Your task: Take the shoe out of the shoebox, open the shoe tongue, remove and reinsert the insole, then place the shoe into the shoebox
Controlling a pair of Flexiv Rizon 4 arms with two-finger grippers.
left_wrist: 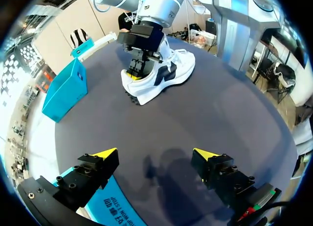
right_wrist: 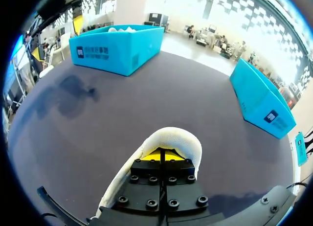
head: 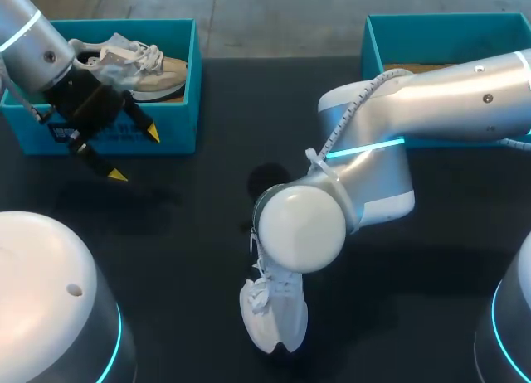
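Shoe on open tabletop, clear of edges | right hand narrow, tips in heel | left hand wide, beside shoebox

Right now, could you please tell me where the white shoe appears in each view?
Head view: the white shoe lies lower middle, partly under the right arm.
Left wrist view: the shoe is far ahead of the left gripper, with the right gripper in it.
Right wrist view: its heel collar curves around the right gripper.
Shared landmark: the blue shoebox on the right arm's side.
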